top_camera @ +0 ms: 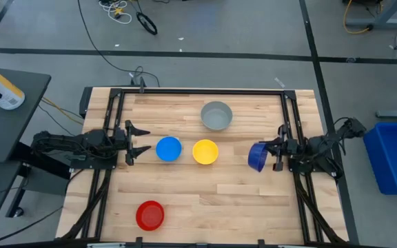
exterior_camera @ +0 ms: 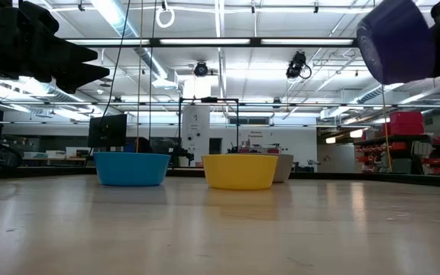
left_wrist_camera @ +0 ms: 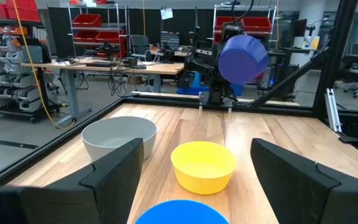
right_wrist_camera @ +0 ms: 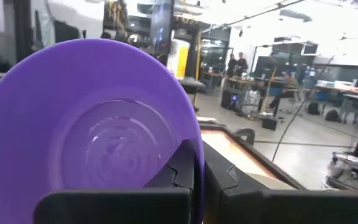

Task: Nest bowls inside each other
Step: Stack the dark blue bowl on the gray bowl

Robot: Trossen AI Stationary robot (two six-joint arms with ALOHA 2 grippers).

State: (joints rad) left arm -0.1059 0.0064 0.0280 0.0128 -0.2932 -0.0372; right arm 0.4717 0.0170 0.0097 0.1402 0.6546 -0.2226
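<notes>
A: Nearest edge first. We log the red bowl (top_camera: 150,215) alone on the wood table (top_camera: 253,207), well apart from everything else

B: Agreed. Middle band next: the left gripper (top_camera: 138,141) hovers at the left side, fingers (left_wrist_camera: 114,171) spread wide, nothing between them. Just beside its tips sits the light blue bowl (top_camera: 169,149), upright on the boards

A: And the yellow bowl (top_camera: 205,151) stands just beside the light blue one, apart from it, also upright. In the low view we see both resting flat, yellow bowl to the right of the blue

B: Same band, right side: the right gripper (top_camera: 271,156) pinches the dark blue bowl (top_camera: 257,156) by its rim, fingers pressed onto the wall. The bowl is tipped on its side and lifted clear of the table; the low view shows it up high, and the right wrist view is filled by its inside

A: Is its opening turned toward the yellow bowl?

B: We cannot tell from overhead

A: Farthest back, the grey bowl (top_camera: 216,115) sits upright near the far rail, beyond the yellow one, touching nothing
</notes>
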